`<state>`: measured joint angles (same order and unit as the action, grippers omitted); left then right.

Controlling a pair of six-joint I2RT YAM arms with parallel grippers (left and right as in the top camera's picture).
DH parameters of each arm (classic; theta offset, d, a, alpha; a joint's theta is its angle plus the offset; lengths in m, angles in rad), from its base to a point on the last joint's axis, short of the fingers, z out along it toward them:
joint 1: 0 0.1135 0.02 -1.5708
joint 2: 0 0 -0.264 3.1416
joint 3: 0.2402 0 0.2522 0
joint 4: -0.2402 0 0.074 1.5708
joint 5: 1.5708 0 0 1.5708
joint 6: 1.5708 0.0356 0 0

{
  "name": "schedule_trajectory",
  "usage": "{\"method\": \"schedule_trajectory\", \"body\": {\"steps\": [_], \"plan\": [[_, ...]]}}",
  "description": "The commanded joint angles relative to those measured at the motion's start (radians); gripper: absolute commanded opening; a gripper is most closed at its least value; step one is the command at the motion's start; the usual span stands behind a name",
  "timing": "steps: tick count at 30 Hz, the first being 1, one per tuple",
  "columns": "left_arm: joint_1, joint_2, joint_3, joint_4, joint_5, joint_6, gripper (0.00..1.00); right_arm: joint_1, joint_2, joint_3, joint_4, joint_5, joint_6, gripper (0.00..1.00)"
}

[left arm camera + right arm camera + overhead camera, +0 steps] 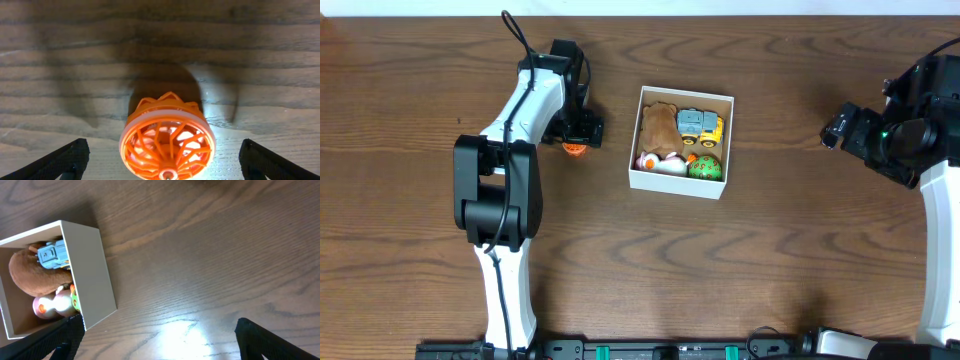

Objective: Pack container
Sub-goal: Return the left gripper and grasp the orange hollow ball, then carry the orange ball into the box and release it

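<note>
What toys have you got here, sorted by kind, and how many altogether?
Balls: 2, the green ball and the orange lattice ball
Brown plush toy: 1
Toy truck: 1
White-and-pink rounded toy: 1
Total: 5 toys, 4 in the container and the orange one out on the table.

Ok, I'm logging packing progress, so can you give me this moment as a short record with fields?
container: white-walled box, lidless, mid-table
inside: brown plush, blue and yellow truck, green ball, white and pink egg toy
outside: orange lattice ball on the table, left of the container
left gripper: open, a finger on either side of the orange lattice ball, not touching it
right gripper: open, holding nothing, right of the container
</note>
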<state>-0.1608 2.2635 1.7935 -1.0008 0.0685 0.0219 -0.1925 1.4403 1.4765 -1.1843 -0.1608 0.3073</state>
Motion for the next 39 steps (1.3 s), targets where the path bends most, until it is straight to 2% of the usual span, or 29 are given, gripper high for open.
{"method": "schedule_trajectory", "body": {"steps": [1, 8, 15, 21, 27, 30, 39], "plan": [[-0.001, 0.009, -0.002, -0.002, 0.007, 0.027, 0.94, -0.006, 0.003, -0.003, 0.002, -0.001, 0.006, 0.99], [-0.002, 0.044, -0.003, -0.004, 0.007, 0.034, 0.90, -0.006, 0.003, -0.003, 0.001, -0.001, 0.006, 0.99], [-0.001, 0.053, -0.003, -0.007, 0.005, 0.034, 0.79, -0.006, 0.003, -0.003, 0.001, -0.001, 0.006, 0.99], [-0.001, 0.052, -0.003, -0.008, 0.002, 0.034, 0.64, -0.006, 0.003, -0.003, -0.002, -0.001, 0.006, 0.99], [-0.001, 0.048, -0.003, -0.011, 0.002, 0.034, 0.63, -0.006, 0.003, -0.003, -0.002, -0.001, 0.006, 0.99], [-0.001, 0.030, 0.001, -0.010, -0.006, 0.038, 0.58, -0.006, 0.003, -0.003, -0.005, -0.001, 0.006, 0.99], [-0.001, -0.082, 0.031, -0.023, -0.009, 0.038, 0.54, -0.005, 0.003, -0.003, -0.016, 0.000, 0.006, 0.99]]}}
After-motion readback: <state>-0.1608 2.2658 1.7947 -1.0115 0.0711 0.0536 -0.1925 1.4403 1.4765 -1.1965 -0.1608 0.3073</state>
